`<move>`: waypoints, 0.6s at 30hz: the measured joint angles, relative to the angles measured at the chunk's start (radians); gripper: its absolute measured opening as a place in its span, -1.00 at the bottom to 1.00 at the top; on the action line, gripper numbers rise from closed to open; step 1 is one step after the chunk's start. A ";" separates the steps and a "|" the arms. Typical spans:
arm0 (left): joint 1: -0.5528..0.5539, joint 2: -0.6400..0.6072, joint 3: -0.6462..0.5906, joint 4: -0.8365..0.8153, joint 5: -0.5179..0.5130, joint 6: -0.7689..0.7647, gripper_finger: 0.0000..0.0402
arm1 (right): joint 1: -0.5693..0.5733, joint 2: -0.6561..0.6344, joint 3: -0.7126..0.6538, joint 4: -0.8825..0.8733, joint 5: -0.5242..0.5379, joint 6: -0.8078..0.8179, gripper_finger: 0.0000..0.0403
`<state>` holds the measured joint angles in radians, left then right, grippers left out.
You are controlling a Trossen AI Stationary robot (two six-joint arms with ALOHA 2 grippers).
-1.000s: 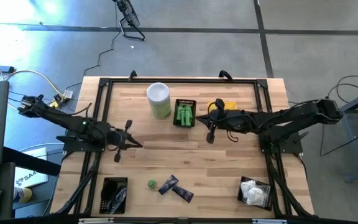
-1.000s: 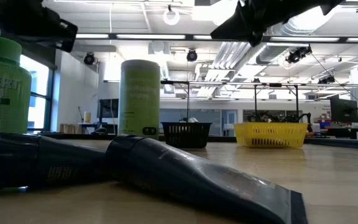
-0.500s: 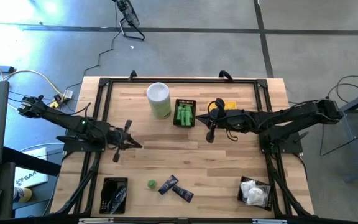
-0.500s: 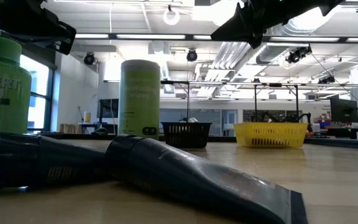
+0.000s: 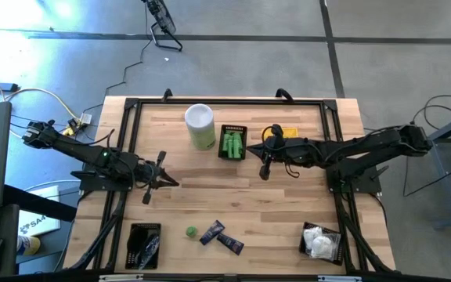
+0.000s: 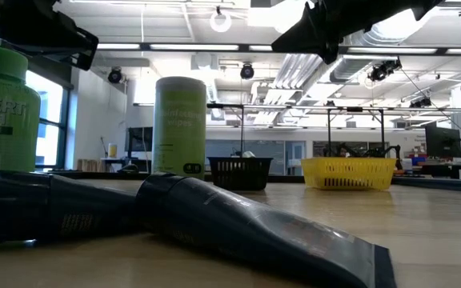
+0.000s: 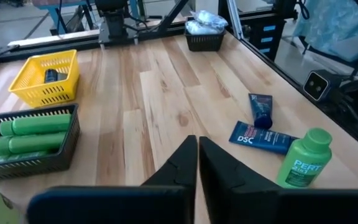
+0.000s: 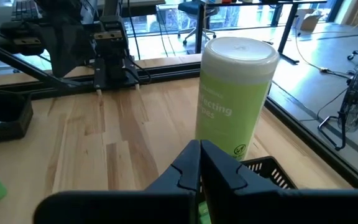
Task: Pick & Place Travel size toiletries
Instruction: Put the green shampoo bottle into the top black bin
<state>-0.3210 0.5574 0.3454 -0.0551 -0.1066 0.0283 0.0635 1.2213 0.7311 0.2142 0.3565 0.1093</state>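
L gripper (image 7: 197, 163) & R gripper (image 8: 199, 163) clenched empty; wrist views show it.

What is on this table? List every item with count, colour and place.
canister: one, white and green, far edge.
black basket of green bottles: one, beside the canister.
yellow basket: one, far edge, dark piece inside.
loose green bottle: one, near edge.
navy tubes: two, beside the loose bottle.
black basket of white packets: one, near right corner.
black basket of dark items: one, near left corner.
left pincer: shut, empty, mid-left.
right pincer: shut, empty, by the far baskets.
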 joint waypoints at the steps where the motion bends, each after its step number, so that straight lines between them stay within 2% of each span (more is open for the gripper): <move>1: 0.000 0.003 0.000 0.000 0.000 -0.007 -0.90 | 0.000 0.000 0.000 0.000 0.000 0.000 -0.98; 12: 0.000 0.017 0.000 0.005 0.012 0.013 -0.10 | 0.000 0.000 0.000 0.007 0.000 0.004 -0.98; 15: 0.000 0.017 0.000 0.010 0.018 0.011 0.03 | 0.000 0.000 0.000 0.007 0.000 0.004 -0.98; 18: 0.000 0.026 0.000 0.008 0.075 -0.006 0.08 | 0.000 0.000 0.000 0.007 0.000 0.004 -0.98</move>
<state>-0.3206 0.5831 0.3454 -0.0470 -0.0320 0.0218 0.0635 1.2213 0.7311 0.2214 0.3561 0.1130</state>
